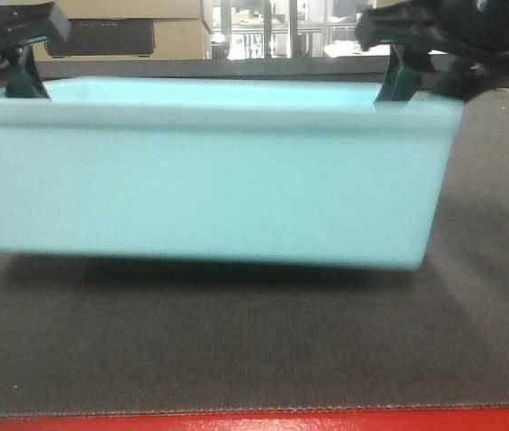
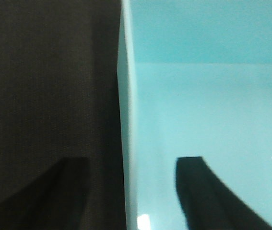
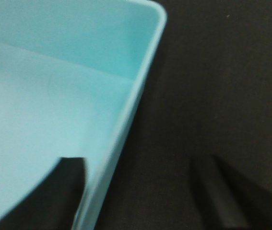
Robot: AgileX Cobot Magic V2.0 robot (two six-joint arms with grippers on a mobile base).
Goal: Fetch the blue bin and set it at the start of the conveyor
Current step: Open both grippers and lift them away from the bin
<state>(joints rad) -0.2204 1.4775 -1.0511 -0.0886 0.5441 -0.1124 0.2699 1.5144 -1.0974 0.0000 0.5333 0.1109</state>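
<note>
Currently the light cyan rectangular plastic tub [image 1: 209, 180] is seen over the wide dark grey ribbed belt [image 1: 236, 359], filling most of the front view. A shadow is cast under its base; contact with the belt cannot be confirmed. A red strip [image 1: 254, 420] runs along the belt edge at 6 o'clock. Behind the tub, at 12 o'clock, brown cardboard boxes [image 1: 128, 27] are seen, blurred.

The left gripper [image 2: 131, 163] is seen at 10 o'clock in the front view, above the tub's left end. In the left wrist view the tub's wall is straddled: one black finger [image 2: 54, 196] is outside over the belt at 7 o'clock, and the second finger [image 2: 203, 196] is inside the tub at 5 o'clock. The jaws are spread, and a gap is seen between each finger and the wall.

The right gripper [image 3: 138, 163] is seen at 2 o'clock in the front view, at the tub's right end. The wall is likewise straddled: one finger [image 3: 54, 191] is inside at 7 o'clock, and the outer finger [image 3: 227, 196] is at 5 o'clock, blurred. The jaws are spread and nothing is pinched.
</note>
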